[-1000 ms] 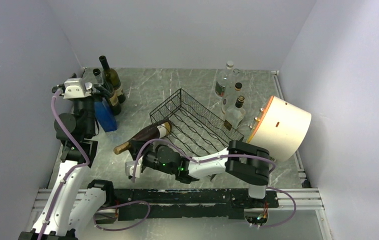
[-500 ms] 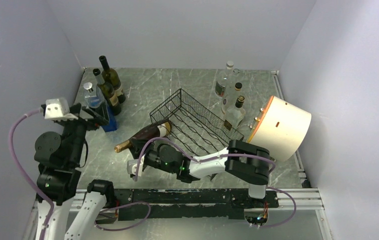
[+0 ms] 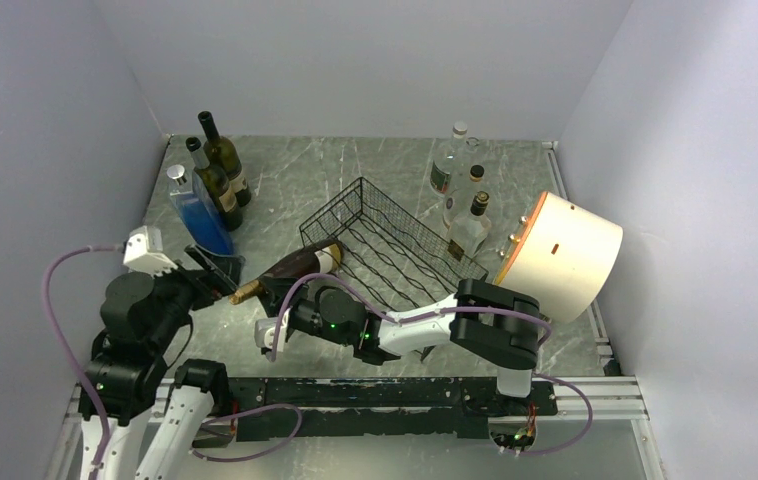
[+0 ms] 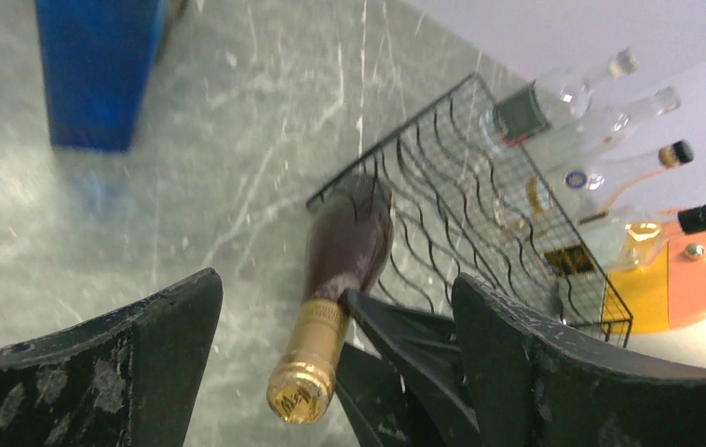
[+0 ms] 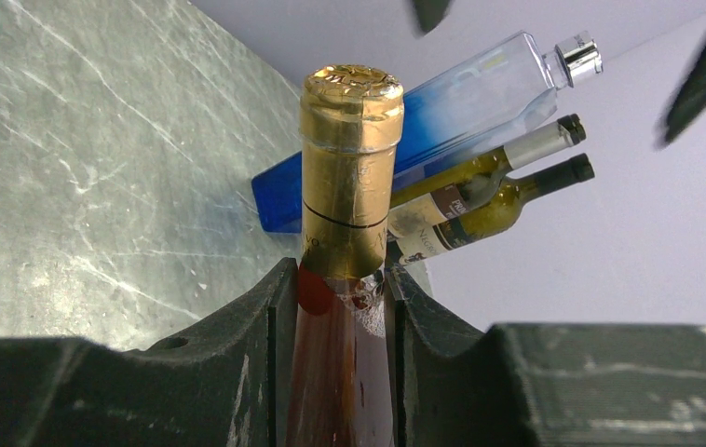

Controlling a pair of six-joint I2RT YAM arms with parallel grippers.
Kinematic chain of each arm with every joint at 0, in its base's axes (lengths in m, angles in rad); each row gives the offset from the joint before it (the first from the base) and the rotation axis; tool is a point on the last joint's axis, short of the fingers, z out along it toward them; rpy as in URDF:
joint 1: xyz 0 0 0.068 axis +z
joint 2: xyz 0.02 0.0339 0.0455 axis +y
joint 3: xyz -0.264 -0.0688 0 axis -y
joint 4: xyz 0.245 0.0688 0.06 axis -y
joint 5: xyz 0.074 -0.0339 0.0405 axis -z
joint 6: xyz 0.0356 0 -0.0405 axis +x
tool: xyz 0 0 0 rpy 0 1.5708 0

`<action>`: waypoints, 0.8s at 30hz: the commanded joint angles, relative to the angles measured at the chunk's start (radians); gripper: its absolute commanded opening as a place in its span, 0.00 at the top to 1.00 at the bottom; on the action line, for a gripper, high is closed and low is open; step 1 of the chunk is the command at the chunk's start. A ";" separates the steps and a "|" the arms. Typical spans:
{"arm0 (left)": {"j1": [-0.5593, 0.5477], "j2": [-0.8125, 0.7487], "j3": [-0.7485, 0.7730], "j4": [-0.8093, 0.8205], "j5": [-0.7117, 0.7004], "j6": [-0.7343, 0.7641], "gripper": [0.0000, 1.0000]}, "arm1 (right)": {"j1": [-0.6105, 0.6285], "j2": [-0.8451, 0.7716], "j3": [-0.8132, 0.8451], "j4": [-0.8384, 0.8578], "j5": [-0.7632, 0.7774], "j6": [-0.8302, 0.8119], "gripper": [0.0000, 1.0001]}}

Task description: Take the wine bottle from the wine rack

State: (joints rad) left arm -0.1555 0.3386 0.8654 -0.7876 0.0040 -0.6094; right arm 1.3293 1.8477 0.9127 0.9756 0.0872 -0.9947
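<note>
Right jaws clamp the wine bottle (image 5: 349, 158) below its foil to draw it off the wine rack (image 3: 387, 236); left jaws gape nearby

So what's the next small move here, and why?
Probably the left gripper should move in over the foil cap and close on it while the right gripper holds the wine bottle still: it is shut on the neck, the bottle's base lies at the rack's corner, and the open left gripper hovers by the foil cap.

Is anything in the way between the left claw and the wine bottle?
Nothing visible. The open left gripper faces the gold top of the wine bottle with bare space between; the right gripper holds the neck.
</note>
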 commanded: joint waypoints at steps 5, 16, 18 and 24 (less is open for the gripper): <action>-0.007 -0.056 -0.132 -0.045 0.153 -0.199 0.10 | -0.021 -0.037 0.033 0.138 0.018 -0.025 1.00; -0.007 -0.055 -0.183 -0.031 0.195 -0.199 0.20 | -0.022 -0.030 0.041 0.137 0.018 -0.029 1.00; -0.007 -0.037 -0.194 -0.022 0.195 -0.196 0.27 | -0.022 -0.027 0.042 0.135 0.020 -0.028 1.00; -0.007 -0.033 -0.207 -0.002 0.155 -0.165 0.42 | -0.022 -0.026 0.038 0.136 0.021 -0.030 1.00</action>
State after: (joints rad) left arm -0.1562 0.3103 0.6621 -0.8410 0.1593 -0.7963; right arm 1.3251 1.8477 0.9134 0.9752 0.0776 -0.9955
